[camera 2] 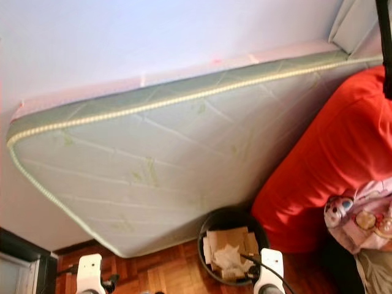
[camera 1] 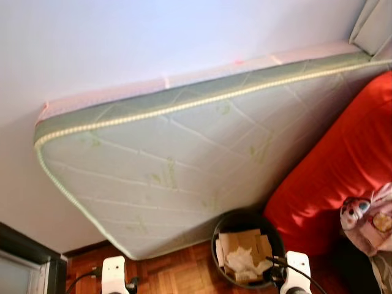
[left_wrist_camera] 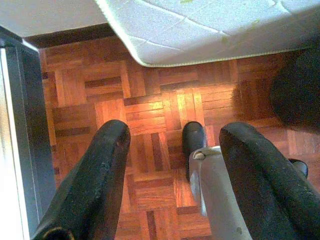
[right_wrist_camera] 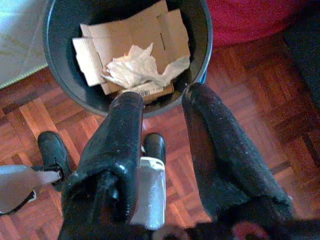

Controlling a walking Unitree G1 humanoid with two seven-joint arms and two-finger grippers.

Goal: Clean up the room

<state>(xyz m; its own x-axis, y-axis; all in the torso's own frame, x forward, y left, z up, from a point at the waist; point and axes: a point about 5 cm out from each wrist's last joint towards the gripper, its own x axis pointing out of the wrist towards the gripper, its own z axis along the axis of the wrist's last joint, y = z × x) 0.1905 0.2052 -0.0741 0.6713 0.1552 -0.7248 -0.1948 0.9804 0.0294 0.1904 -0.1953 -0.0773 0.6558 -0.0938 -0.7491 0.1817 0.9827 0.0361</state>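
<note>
I am standing over the black bin (right_wrist_camera: pixel 127 55) at twelve o'clock — cardboard and crumpled paper already inside — my right gripper (right_wrist_camera: pixel 165 125) and left gripper (left_wrist_camera: pixel 175 165) both hanging with fingers spread, empty; next, I judge, finding more litter.

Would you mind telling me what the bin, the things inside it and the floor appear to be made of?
The bin looks like dark, smooth plastic with a faint sheen, though metal can't be excluded. Inside lie flat brown cardboard pieces, matte with folded flaps, and a crumpled white paper, creased and thin. The floor is glossy wood parquet of small reddish blocks.
</note>
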